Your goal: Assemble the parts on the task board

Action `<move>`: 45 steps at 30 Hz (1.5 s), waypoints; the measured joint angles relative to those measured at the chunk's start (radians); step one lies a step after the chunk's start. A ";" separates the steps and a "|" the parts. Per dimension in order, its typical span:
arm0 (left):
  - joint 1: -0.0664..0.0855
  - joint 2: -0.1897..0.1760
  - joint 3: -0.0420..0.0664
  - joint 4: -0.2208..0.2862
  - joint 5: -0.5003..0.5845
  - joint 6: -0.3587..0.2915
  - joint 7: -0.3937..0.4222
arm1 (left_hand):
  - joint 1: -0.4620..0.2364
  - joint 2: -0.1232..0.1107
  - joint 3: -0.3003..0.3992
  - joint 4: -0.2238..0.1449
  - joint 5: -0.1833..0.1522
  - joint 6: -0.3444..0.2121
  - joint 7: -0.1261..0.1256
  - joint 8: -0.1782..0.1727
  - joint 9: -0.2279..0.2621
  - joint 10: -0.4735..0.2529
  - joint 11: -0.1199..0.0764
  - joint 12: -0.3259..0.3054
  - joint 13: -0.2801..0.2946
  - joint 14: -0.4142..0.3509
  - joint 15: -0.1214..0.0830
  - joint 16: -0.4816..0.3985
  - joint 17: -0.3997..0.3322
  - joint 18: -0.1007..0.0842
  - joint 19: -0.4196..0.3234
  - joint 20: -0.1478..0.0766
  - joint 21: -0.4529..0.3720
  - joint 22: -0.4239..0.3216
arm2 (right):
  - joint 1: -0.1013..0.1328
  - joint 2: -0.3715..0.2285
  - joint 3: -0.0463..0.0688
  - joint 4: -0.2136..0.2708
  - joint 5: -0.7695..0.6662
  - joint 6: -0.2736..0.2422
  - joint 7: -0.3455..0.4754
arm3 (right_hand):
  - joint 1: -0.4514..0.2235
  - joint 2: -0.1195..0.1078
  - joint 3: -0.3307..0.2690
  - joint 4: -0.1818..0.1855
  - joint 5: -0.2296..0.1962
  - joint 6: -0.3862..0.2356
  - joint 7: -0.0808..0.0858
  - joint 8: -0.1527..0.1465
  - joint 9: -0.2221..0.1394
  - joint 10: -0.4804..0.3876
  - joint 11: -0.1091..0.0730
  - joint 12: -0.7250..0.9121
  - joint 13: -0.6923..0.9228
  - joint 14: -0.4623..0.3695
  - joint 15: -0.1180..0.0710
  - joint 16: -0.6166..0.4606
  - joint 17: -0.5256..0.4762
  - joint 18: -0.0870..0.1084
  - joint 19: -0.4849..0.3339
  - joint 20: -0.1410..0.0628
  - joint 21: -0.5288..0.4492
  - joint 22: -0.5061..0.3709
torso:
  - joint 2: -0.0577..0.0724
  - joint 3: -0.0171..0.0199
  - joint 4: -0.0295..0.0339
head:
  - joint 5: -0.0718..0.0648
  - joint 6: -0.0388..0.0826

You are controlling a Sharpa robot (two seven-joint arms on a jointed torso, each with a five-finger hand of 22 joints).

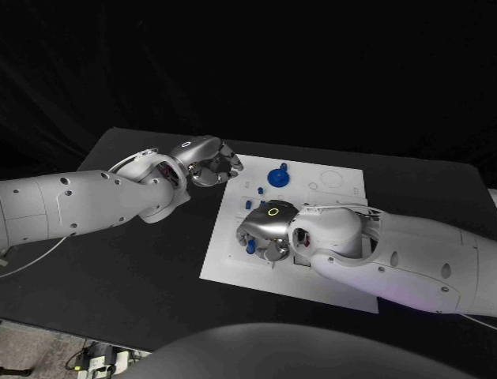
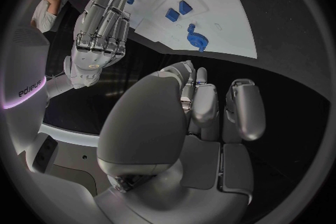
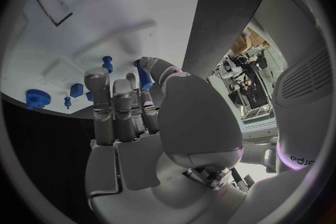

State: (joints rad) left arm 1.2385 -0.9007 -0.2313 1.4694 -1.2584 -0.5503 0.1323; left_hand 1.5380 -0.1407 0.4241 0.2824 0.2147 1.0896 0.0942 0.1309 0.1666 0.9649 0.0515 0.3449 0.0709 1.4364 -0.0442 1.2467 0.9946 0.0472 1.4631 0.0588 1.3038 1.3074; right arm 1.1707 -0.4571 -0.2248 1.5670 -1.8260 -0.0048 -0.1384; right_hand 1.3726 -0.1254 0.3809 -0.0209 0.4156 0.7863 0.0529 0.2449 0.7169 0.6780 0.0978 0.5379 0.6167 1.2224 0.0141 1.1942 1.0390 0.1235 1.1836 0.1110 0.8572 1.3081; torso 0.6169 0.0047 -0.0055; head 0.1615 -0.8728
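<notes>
Fingers (image 3: pixel 145 79) pinching blue part (image 3: pixel 142 74), task board (image 1: pixel 328 280)

Black table (image 1: pixel 123 260), matte top. White task board (image 1: pixel 231 264) lies flat on it, approx mid-table, slightly skewed to table edges. Bare black top shows on board's near, left & far sides. Small blue parts (image 1: pixel 278 177) sit on board, not on table itself. Cable hangs off left edge.

Two glossy white arms with small dark screw holes flank the task board (image 1: pixel 317 229), each ending in a silver hand, left (image 1: pixel 208 162) and right (image 1: pixel 265 230), ring-marked on its back.
</notes>
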 measured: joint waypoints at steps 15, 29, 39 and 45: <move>0.000 -0.001 0.000 0.001 0.000 0.006 -0.004 | 0.000 0.000 0.000 0.000 0.000 0.000 0.000 0.000 0.001 0.000 0.000 0.000 0.000 0.000 0.000 0.000 0.000 0.000 0.000 0.000 0.000 0.000 | -0.001 -0.028 0.000 0.015 0.000 -0.008 0.004 | 0.005 0.005 -0.110 0.018 -0.155 -0.160 -0.060 -0.168 -0.145 -0.234 0.021 -0.050 -0.017 -0.098 0.023 -0.056 -0.081 0.016 -0.084 0.027 -0.176 0.000 | 0.000 0.0003 0.0001 | 0.003 0.000; -0.001 -0.004 0.000 0.006 0.000 0.006 -0.006 | 0.000 0.000 0.000 0.000 0.000 0.000 0.000 0.000 0.001 0.000 0.000 0.000 0.000 0.000 0.000 0.000 -0.002 0.000 0.000 0.000 0.000 0.000 | 0.088 -0.234 0.008 0.184 0.029 -0.211 0.051 | 0.118 -0.069 -0.248 0.307 -0.312 -0.189 -0.068 -0.168 -0.284 -0.225 0.026 0.003 -0.089 0.058 0.023 0.124 0.095 0.007 0.076 0.025 0.053 0.000 | 0.000 0.0004 0.0003 | 0.006 0.000; -0.002 0.000 0.000 0.005 0.000 0.006 -0.006 | 0.000 0.000 0.000 0.000 0.000 0.000 0.000 0.000 0.001 0.000 0.000 0.000 0.000 -0.003 0.003 0.000 -0.002 0.000 0.000 0.000 0.000 0.000 | 0.235 -0.480 0.008 0.335 0.231 -0.304 0.088 | 0.172 0.051 -0.174 0.258 -0.178 -0.013 0.028 -0.081 -0.285 0.150 -0.022 0.120 -0.113 0.065 -0.003 0.130 0.083 -0.008 0.099 0.016 0.117 0.000 | -0.003 -0.0008 -0.0022 | -0.020 0.000; -0.012 0.016 0.000 -0.002 0.000 0.006 -0.006 | 0.000 0.000 0.000 0.000 0.000 0.000 0.000 0.000 0.002 0.000 0.000 0.000 0.000 -0.003 0.003 0.000 -0.002 0.000 0.000 0.000 0.000 0.000 | 0.260 -0.555 -0.002 0.339 0.413 -0.246 0.008 | 0.055 0.077 -0.182 0.294 -0.205 0.153 0.037 -0.017 -0.265 0.471 -0.088 0.206 -0.091 0.131 -0.043 0.184 0.170 -0.009 0.021 -0.021 0.025 -0.001 | -0.009 -0.0036 -0.0056 | -0.052 0.000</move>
State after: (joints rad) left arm 1.2265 -0.8850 -0.2311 1.4678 -1.2583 -0.5439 0.1259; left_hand 1.5379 -0.1407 0.4240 0.2823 0.2147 1.0896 0.0942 0.1309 0.1682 0.9649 0.0514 0.3449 0.0709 1.4332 -0.0410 1.2467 0.9928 0.0472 1.4632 0.0587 1.3039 1.3074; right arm 1.4304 -1.0117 -0.2267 1.9056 -1.4128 -0.2507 -0.1299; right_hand 1.4276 -0.0488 0.1990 0.2727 0.2111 0.9395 0.0897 0.2280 0.4518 1.1495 0.0101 0.7434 0.5253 1.3535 -0.0286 1.3783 1.2087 0.1150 1.2042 0.0898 0.8818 1.3076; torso 0.6077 0.0011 -0.0110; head 0.1093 -0.8728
